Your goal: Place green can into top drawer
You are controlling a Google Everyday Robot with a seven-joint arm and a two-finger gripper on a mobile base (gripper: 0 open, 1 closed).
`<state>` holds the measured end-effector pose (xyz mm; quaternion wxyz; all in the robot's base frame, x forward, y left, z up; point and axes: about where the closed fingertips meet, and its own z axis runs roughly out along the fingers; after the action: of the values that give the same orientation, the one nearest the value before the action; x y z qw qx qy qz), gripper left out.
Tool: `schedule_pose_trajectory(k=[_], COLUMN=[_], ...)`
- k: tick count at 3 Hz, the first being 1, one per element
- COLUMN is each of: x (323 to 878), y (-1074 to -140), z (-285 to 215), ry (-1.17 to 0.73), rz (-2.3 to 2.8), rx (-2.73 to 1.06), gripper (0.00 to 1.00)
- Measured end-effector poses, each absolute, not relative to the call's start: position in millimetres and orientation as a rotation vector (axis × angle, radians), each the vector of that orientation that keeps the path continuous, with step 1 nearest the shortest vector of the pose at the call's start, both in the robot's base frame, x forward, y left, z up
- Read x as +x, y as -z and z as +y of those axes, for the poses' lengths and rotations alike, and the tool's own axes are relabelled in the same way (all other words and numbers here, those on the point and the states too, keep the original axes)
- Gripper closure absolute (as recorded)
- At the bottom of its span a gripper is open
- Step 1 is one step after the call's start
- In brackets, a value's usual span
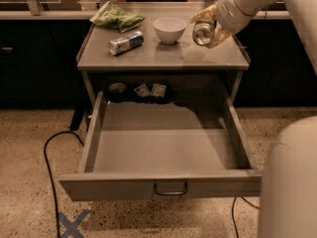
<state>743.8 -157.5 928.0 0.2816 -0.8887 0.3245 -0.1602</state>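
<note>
Well, the green can (202, 33) is up off the desk (163, 59), caught in the tool (207, 28) over the desk's right rear part. It is tipped so that one shiny silver end faces outward. The tool's pale fingers (200, 17) sit on either side of the can and are closed on it. The can's shadow falls on the bare desk surface just under the tool.

Just left of the tool, a white bowl (170, 29) stands on the desk, near the can but apart from it. Further left, a blue-and-white can (126, 42) lies on its side, and behind that, at the far left corner, lies a green snack bag (117, 18).

Below the tool and toward me, the top drawer (163, 185) is pulled wide open. Its grey floor is on show and a small dark loop handle (170, 189) sits at the middle of its front panel. Nothing lies between the tool and the drawer's opening except the desk's own front edge. In the shadowed recess under the desk, at the back of the drawer, there is a dark round thing (117, 89) and two small pale packets (150, 89); I cannot make out what they are.

The robot's bulky white arm (292, 182) fills the lower right and hides the drawer's right front corner. A black cable (48, 162) loops over the speckled floor on the left, and a blue tape cross (72, 224) marks the floor near the drawer's front left corner.
</note>
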Motion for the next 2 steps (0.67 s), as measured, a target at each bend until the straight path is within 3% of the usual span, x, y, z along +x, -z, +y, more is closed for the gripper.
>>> schedule_pose_trajectory(k=[1, 2], x=[695.2, 681.8], y=[-944.7, -914.4], z=[-142.1, -131.7], ry=[0.391, 0.318], rz=[0.813, 0.809], rx=[-2.323, -2.366], gripper=[1.0, 1.0])
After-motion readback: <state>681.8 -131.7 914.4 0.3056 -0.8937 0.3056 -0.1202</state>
